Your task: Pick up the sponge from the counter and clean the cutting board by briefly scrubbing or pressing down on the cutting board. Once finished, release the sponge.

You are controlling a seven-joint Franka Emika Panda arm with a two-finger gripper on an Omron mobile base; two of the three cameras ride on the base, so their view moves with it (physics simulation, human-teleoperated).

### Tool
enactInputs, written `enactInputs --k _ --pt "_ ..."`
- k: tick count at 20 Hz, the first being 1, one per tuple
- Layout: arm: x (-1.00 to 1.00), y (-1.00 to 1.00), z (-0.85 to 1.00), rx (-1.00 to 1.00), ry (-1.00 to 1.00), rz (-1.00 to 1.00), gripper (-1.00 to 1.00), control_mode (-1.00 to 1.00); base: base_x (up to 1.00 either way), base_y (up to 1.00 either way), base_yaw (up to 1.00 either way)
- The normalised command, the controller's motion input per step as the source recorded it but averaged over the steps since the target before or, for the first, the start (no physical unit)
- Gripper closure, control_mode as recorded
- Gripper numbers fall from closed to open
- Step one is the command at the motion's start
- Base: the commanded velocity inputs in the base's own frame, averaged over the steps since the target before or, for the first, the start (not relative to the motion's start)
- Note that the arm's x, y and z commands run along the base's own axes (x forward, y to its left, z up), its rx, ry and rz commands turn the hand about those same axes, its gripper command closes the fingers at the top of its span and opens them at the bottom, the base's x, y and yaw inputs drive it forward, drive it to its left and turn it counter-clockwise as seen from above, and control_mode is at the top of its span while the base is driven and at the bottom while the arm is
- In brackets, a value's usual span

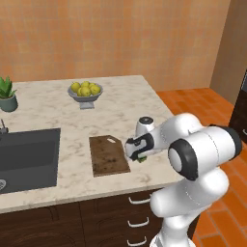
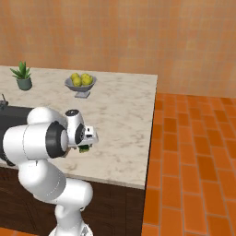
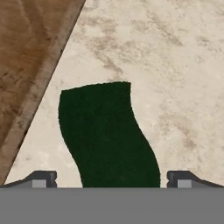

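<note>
On the kitchen island, the counter (image 1: 120, 94) is a wide beige marble slab with grey veining, sitting over dark brown drawers (image 1: 111, 219) with white handles. Behind it an orange-tan wall (image 1: 111, 34); to the right, orange tile floor (image 2: 193, 156).

Sink basin (image 1: 26, 157), dark grey, is set into the counter at the left of the left base view. Arm (image 1: 200, 159) is white with dark joints and reaches over the counter's front right part; it blocks most of the work area in the right base view.

Cutting board (image 1: 109, 154) lies flat near the counter's front edge, between the sink and the hand. Dark brown, mottled, pale notch at its far right corner. In the hand view its edge runs diagonally across the upper left.

Grey bowl (image 1: 85, 94) with yellow round fruits (image 1: 86, 89) stands further back on the counter, well apart from the board. Potted plant (image 1: 7, 95) sits at the far left rear.

Gripper (image 3: 112, 178) points down at the counter just right of the board. Fingers spread wide, one tip on each side of the sponge, nothing clamped between them.

Sponge (image 3: 107, 135) lies on the bare counter just beside the board's right edge, apart from it. Dark green top faces the hand camera; a green-yellow sliver of it shows under the hand in both base views.
</note>
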Motion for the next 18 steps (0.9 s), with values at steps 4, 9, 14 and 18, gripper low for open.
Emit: enactInputs --k 4,9,14,18 --pt "0.11 0.0 -0.29 0.0 0.0 0.0 -1.0 -1.0 0.0 0.0 0.0" --pt "0.05 0.0 -0.25 0.0 0.0 0.0 -1.0 -1.0 0.0 0.0 0.0" --pt "-0.01 0.04 -0.22 0.0 0.0 0.0 1.0 -1.0 0.0 0.0 0.0" --pt "-0.02 0.0 0.0 0.0 0.0 0.0 1.0 -1.0 0.0 0.0 0.0"
